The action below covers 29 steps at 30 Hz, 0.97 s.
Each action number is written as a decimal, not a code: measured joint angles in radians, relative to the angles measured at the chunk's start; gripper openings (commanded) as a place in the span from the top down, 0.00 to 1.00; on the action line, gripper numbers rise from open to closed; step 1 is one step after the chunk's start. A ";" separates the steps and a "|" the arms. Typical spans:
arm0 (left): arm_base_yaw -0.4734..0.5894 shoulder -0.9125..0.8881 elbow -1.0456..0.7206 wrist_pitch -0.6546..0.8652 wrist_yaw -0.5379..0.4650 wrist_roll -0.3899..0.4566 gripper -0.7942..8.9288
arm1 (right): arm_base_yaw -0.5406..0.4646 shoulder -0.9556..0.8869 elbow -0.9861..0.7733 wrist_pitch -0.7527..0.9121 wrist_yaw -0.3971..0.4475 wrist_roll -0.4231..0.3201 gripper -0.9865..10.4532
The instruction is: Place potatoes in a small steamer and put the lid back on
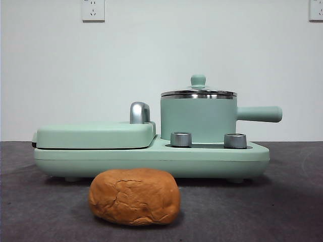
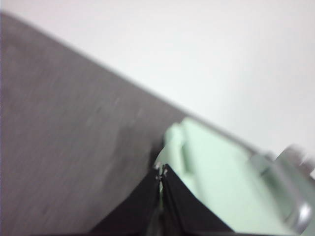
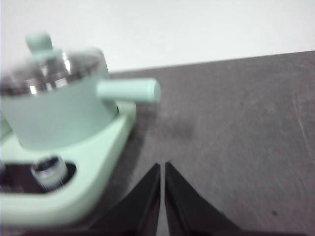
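Orange-brown crusty oval bread roll (image 1: pixel 135 196) lies on grey table (image 1: pixel 282 212) before lidded mint-green steamer pot (image 1: pixel 198 120). We judge it light, stiff; grip across its middle. Both pincers (image 2: pixel 161 172) (image 3: pixel 162 167) together, empty.

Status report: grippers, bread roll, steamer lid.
Left gripper and right gripper shut, empty, clear of work. Bread roll on table before the steamer. Lid on, blocking loading.

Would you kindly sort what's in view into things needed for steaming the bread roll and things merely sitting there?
Needed:
bread roll, on the table in front
steamer pot
glass lid, on the pot

Merely there:
griddle cover
cooker base
two knobs
wall sockets
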 measured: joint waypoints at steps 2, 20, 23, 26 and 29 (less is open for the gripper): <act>0.000 0.000 0.000 0.067 0.000 -0.019 0.91 | 0.000 0.000 0.000 0.051 0.000 0.043 0.90; 0.000 0.240 0.462 -0.290 0.156 0.145 0.91 | 0.000 0.178 0.432 -0.257 -0.119 0.091 0.90; 0.000 0.332 0.546 -0.330 0.213 0.225 0.91 | 0.000 0.259 0.513 -0.269 -0.172 0.036 0.90; 0.000 0.422 0.615 -0.356 0.274 0.304 0.91 | 0.000 0.342 0.589 -0.291 -0.221 -0.023 0.90; 0.000 0.503 0.666 -0.362 0.328 0.377 0.91 | 0.000 0.429 0.659 -0.328 -0.261 -0.086 0.90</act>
